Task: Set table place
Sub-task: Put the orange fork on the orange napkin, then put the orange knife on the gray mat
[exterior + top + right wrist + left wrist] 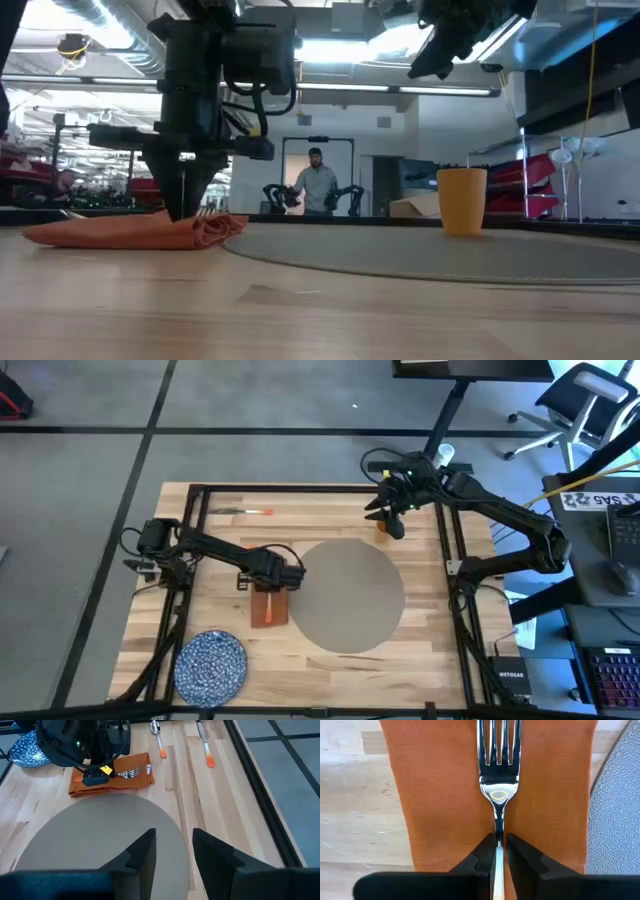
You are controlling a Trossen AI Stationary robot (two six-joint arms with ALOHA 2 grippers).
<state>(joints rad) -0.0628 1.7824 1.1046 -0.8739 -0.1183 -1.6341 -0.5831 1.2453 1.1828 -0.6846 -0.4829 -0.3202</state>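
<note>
Placemat [347, 596] lies flat at the table [420, 660] centre, bare wood showing all round it. At its nine o'clock edge my left gripper [499, 851] is clamped on a fork [498, 767] handle over the orange napkin [435, 795]. My right gripper [172, 851] hangs parted and empty over the one o'clock rim, just beside the yellow cup [461, 201]. I see the blue plate [211, 664] at seven o'clock near the table edge.
</note>
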